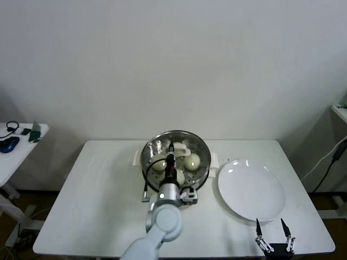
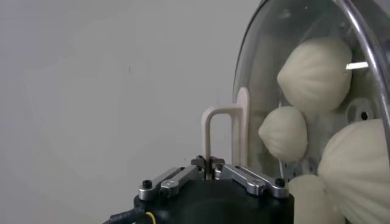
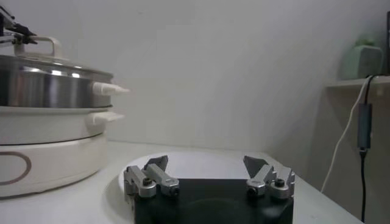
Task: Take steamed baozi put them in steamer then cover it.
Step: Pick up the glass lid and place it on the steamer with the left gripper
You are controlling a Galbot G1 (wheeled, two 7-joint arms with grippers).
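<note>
Now my left gripper (image 2: 209, 170) pinches lid (image 2: 256, 91) handle (image 2: 222, 137) over steamer (image 3: 42, 88), buns (image 2: 317, 73) inside; right gripper (image 3: 207, 173) wide by plate (image 1: 252, 189).

Glass cover (image 1: 174, 153) sits on steel steamer (image 3: 49, 90), table centre; four cream buns (image 2: 315, 73) inside.

No text, label, brand, number or sign can be read on anything here.
</note>
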